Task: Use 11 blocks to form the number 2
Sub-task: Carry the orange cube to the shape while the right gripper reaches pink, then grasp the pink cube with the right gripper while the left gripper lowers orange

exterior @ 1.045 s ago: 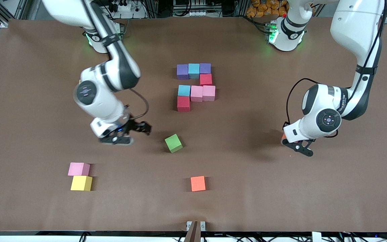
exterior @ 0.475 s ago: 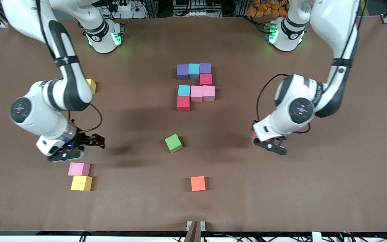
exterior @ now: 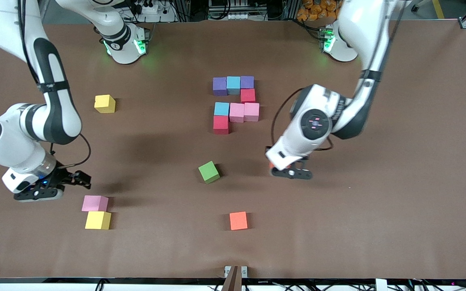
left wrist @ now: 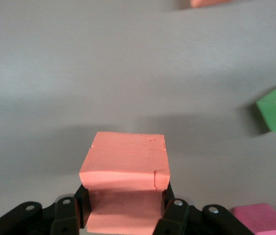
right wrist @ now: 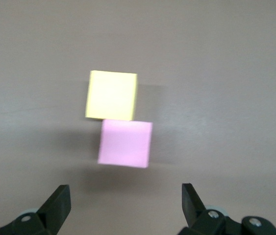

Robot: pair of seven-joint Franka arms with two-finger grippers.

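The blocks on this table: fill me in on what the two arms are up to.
The arms are building a blocky 2 from coloured cubes. The partial digit, eight touching cubes, lies toward the robots' bases. The left gripper is shut on an orange block, in the air beside the green block. The right gripper is open over the table beside the pink block, which touches a yellow cube. Another orange block and a second yellow cube lie loose.
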